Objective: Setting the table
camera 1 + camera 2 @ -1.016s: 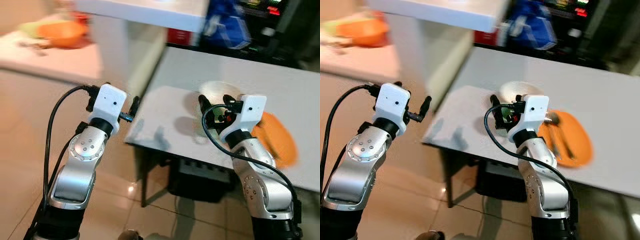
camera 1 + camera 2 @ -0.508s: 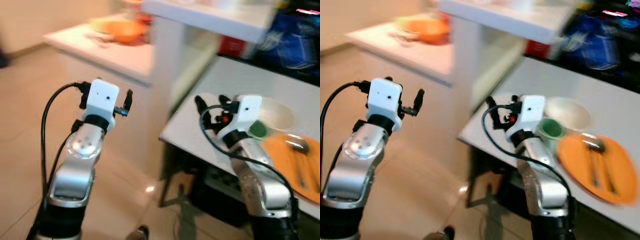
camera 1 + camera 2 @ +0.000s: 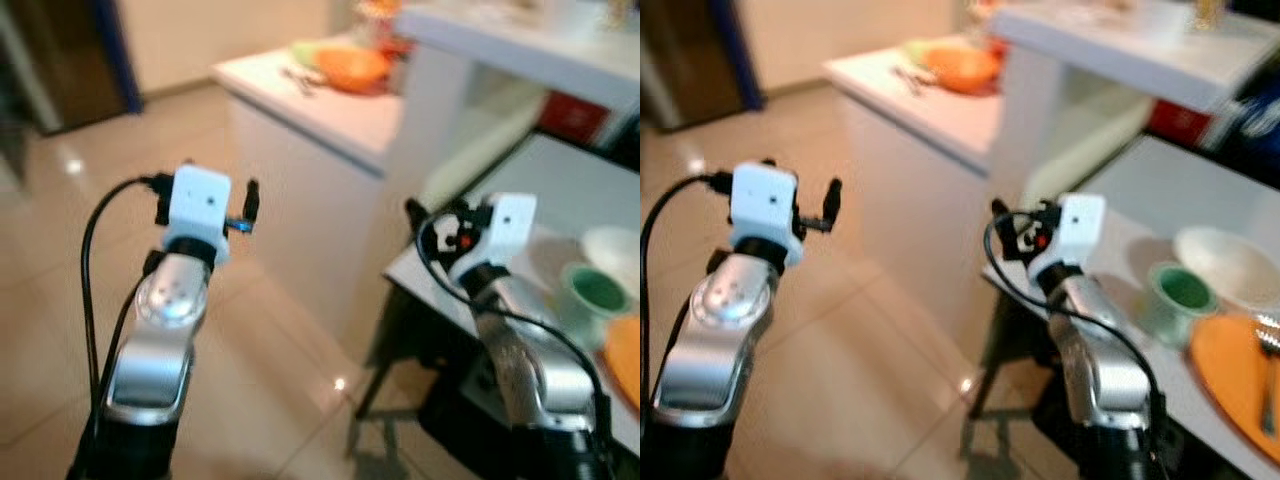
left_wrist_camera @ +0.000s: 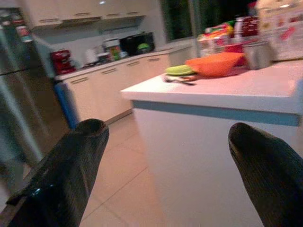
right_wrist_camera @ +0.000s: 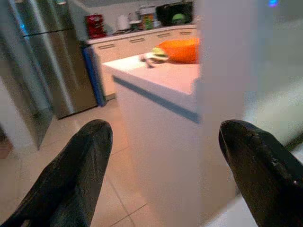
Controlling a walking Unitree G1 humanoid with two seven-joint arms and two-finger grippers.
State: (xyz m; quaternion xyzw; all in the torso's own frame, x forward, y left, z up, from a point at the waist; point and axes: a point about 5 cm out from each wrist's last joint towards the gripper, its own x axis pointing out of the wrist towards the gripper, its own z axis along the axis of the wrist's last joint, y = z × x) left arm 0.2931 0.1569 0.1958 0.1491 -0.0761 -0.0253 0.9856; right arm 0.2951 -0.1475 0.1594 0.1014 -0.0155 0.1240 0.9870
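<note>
The green cup [image 3: 1180,294] is stood on the grey counter [image 3: 1160,200], to the right of the right end effector [image 3: 1002,228] and a little nearer the robot. Just beyond the cup a white bowl [image 3: 1230,262] is seen, and on the cup's near right the orange plate [image 3: 1240,375] is laid, with cutlery [image 3: 1268,370] on it at the frame's edge. The right end effector is held raised over the left edge of this counter, and in the right wrist view its fingers [image 5: 71,179] are spread wide apart, with nothing between them.

The left end effector [image 3: 250,203] is held up over the tiled floor [image 3: 270,380], well apart from the cup; its fingers [image 4: 61,175] are likewise parted and empty. Ahead of both end effectors a white kitchen island [image 3: 320,130] is seen, on which an orange bowl [image 3: 350,68] is set beside a green dish [image 4: 180,70]. Farther off, in the wrist views, a row of cabinets [image 4: 104,90] and a steel refrigerator [image 5: 52,61] are shown. The head views are blurred.
</note>
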